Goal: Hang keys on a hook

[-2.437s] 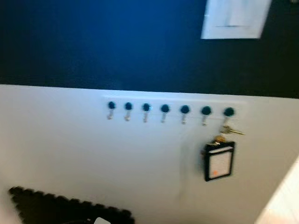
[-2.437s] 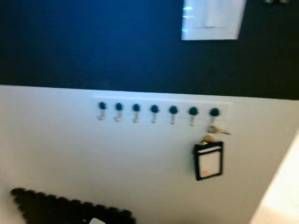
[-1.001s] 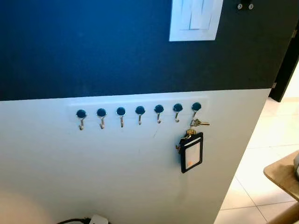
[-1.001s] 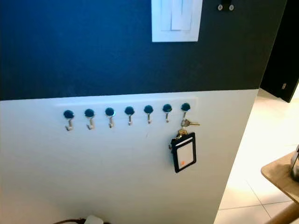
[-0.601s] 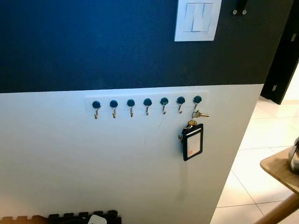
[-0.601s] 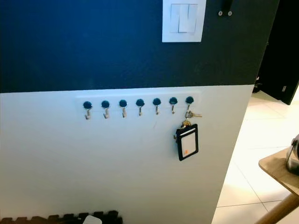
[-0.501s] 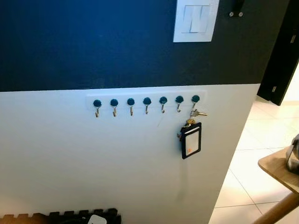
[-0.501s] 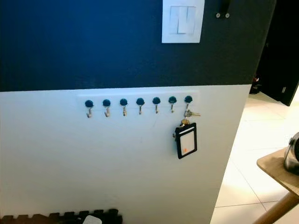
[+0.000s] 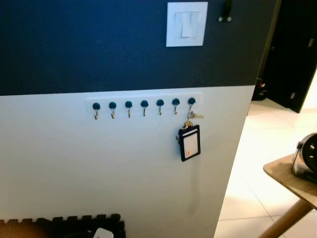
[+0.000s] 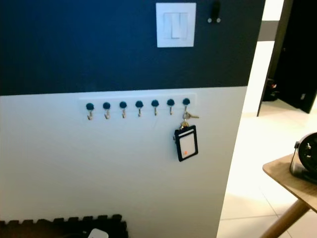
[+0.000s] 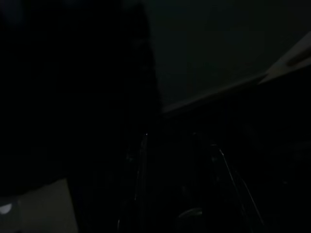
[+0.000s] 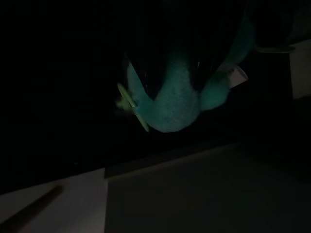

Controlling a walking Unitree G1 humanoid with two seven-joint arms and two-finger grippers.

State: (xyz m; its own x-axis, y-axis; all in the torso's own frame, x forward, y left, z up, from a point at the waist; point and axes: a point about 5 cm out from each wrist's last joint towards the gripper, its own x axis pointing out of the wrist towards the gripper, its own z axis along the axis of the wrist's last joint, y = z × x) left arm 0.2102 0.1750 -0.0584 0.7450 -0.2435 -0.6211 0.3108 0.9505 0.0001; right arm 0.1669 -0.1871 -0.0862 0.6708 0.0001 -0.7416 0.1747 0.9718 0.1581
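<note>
A bunch of keys [image 9: 192,115] with a black card holder [image 9: 189,143] hangs from the rightmost hook [image 9: 191,101] of a white rail of several blue-capped hooks [image 9: 143,104] on the wall ahead. The other hooks are bare. Both arms hang low in the shade. My left gripper [image 11: 180,160] is only a faint dark outline in the left wrist view. In the right wrist view a teal fuzzy thing [image 12: 170,104] with a white tag sits right at my right gripper [image 12: 180,58]; whether it is held is too dark to tell.
A white light switch [image 9: 186,24] sits on the dark blue upper wall. The wall ends at the right, with pale floor tiles [image 9: 242,198] and a dark doorway [image 9: 292,49]. A wooden table [image 9: 285,181] with a metal object [image 9: 306,161] stands at right. A black foam mat [image 9: 74,225] lies at the wall's foot.
The camera has drawn back from the wall and turned right: the hook rail looks smaller and more of the doorway and table shows. The keys stay on the rightmost hook.
</note>
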